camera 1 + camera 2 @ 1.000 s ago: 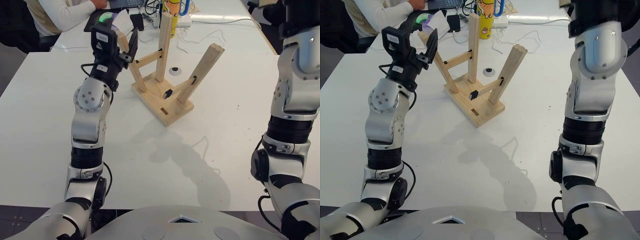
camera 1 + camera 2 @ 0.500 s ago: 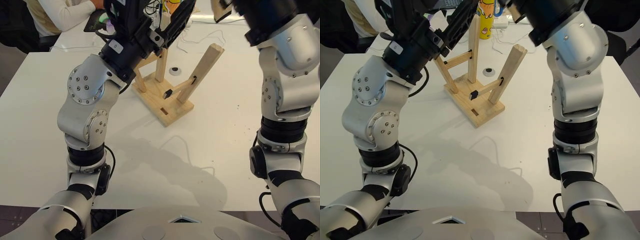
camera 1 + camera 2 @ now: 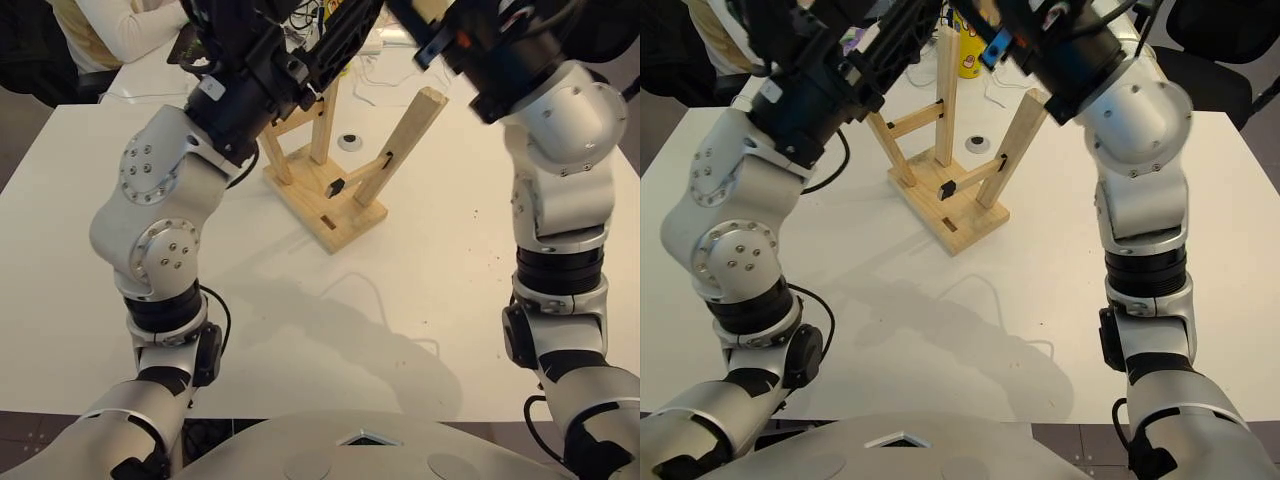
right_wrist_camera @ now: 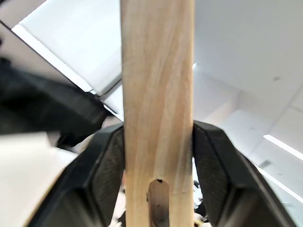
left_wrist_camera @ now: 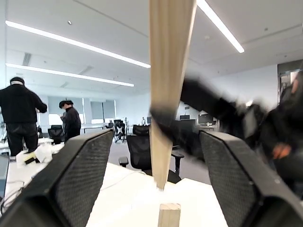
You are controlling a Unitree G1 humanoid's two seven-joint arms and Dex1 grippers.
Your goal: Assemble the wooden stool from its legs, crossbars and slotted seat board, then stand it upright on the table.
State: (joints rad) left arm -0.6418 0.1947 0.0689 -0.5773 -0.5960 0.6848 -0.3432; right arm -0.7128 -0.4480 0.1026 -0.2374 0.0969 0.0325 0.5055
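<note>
The partly built stool [image 3: 330, 205] lies upside down on the white table [image 3: 450, 300], its seat board flat, with three legs [image 3: 411, 135] and crossbars [image 3: 298, 118] sticking up. My right gripper [image 4: 158, 137] is raised above the stool and is shut on a loose wooden leg [image 4: 158, 94] with a slot in it. My left gripper [image 5: 156, 137] is also held high, facing the right one, fingers [image 5: 83, 179] open. That leg [image 5: 165, 71] shows between them without touching either. In the head views both grippers [image 3: 345, 25] meet over the stool's far side.
A small black round part [image 3: 350, 142] lies on the table behind the stool. A yellow bottle [image 3: 966, 62], cables [image 3: 400, 75] and a person's sleeve [image 3: 130, 25] are at the far table. Bare table lies in front and to both sides.
Both arms have swung inward over the stool. The left gripper left the stool's left leg and went up; the right gripper brought the loose leg towards it.
</note>
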